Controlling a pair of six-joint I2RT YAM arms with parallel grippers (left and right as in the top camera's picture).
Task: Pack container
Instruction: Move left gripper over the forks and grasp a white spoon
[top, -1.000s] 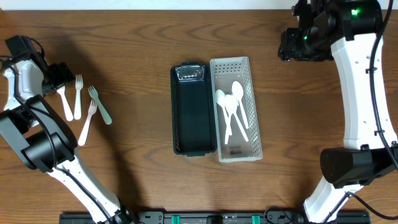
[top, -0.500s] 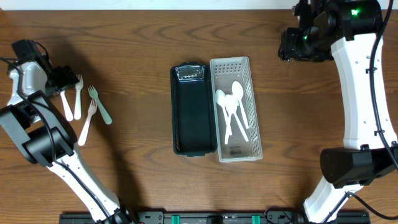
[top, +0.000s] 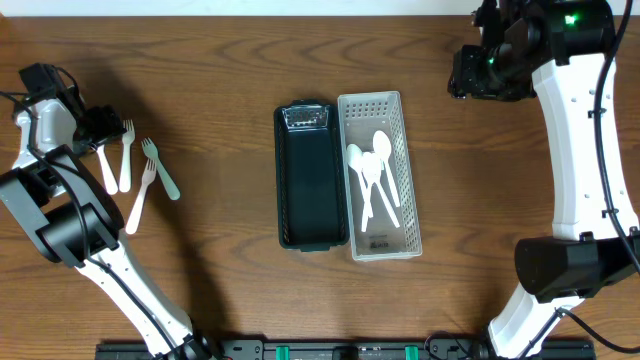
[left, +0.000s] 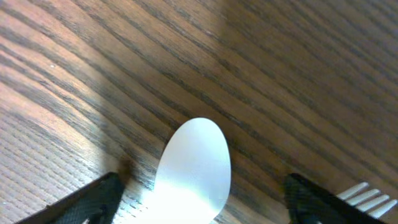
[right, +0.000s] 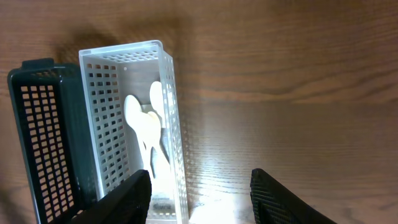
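Your left gripper (left: 202, 180) sat spread wide, jaws either side of the smooth oval end of a white utensil (left: 194, 165) on the grainy wood table (left: 280, 56), not clamping it. Your right gripper (right: 200, 186) hung open and empty. The white slotted bin (top: 392, 105) held glossy spoons (top: 372, 172), right against the dark grid-walled bin (top: 310, 190).

The table (top: 220, 60) is rendered in warm brown wood, streaked with darker grain. The dark green basket (top: 310, 200) is patterned with a grid of square holes, and the white basket (top: 409, 180) is perforated likewise. The spoons (top: 372, 172) are coloured white, as are most forks (top: 125, 160); the grey-green fork (top: 163, 175) is tinted a muted, pale shade
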